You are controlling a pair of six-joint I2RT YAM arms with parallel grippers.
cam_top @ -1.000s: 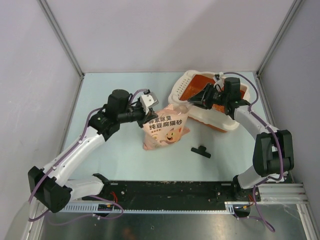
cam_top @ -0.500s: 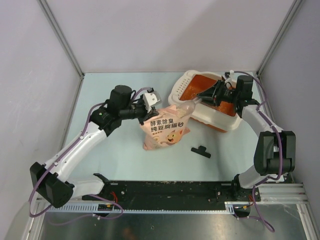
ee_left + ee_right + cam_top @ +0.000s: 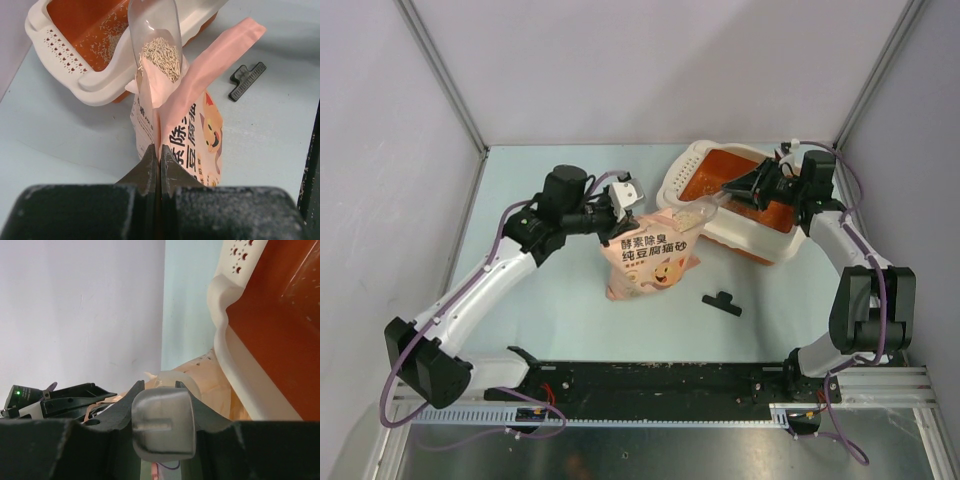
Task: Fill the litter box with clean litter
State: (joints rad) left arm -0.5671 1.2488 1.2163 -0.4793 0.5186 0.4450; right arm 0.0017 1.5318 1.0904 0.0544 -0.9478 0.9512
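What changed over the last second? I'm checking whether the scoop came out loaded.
The right gripper drew back rightward, pulling the scoop, loaded with clean litter, out of the mouth of the pink bag. The left gripper stayed clamped on the bag's edge; litter box and black clip did not move.

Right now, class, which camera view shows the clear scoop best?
The left wrist view: the scoop is close, its bowl loaded with litter. Top external shows it small; right wrist shows only its gripped handle.

A pink cat-printed bag (image 3: 650, 258) sits open on the table (image 3: 560, 310), clear scoop (image 3: 154, 22) at its mouth, black clip (image 3: 722, 302) nearby.
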